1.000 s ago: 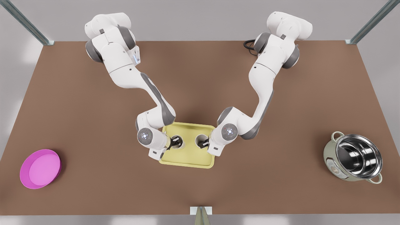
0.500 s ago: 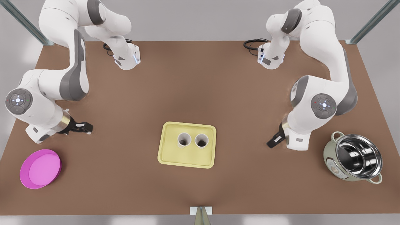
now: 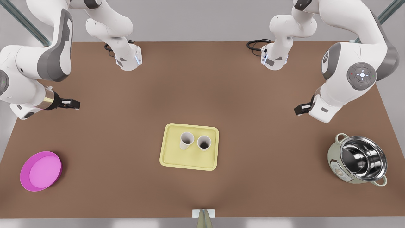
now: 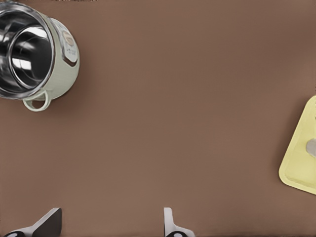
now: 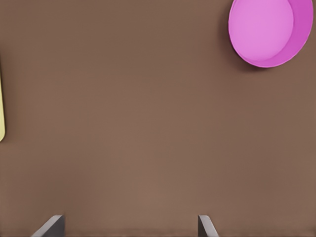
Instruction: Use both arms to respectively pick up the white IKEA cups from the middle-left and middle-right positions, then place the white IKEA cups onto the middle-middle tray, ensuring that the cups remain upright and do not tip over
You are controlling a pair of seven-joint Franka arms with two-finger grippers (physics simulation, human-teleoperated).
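Two white IKEA cups stand side by side, free, on the pale yellow tray [image 3: 171, 158] at mid-table. The cup on the front view's right [image 3: 204, 142] is upright. The other cup [image 3: 186, 140] shows part of its side and looks tilted. My left gripper [image 3: 299, 109] hovers open far to the front view's right of the tray, clear of the pot; its open fingers [image 4: 170, 228] look down on bare table, with the tray's edge [image 4: 300, 157] at the side. My right gripper [image 3: 74, 104] hangs open at the front view's left, with its fingers [image 5: 204, 225] spread wide.
A steel pot [image 3: 359, 163] [image 4: 34, 54] sits at the front view's right, a round magenta bowl [image 3: 40, 171] [image 5: 269, 30] at its left. Both arm bases [image 3: 128, 60] stand at the table's far edge. Brown tabletop stretches between tray and grippers.
Both grippers left the cups on the tray and drew back outward and toward the far side. The cup on the front view's left now leans where it stood straight before.
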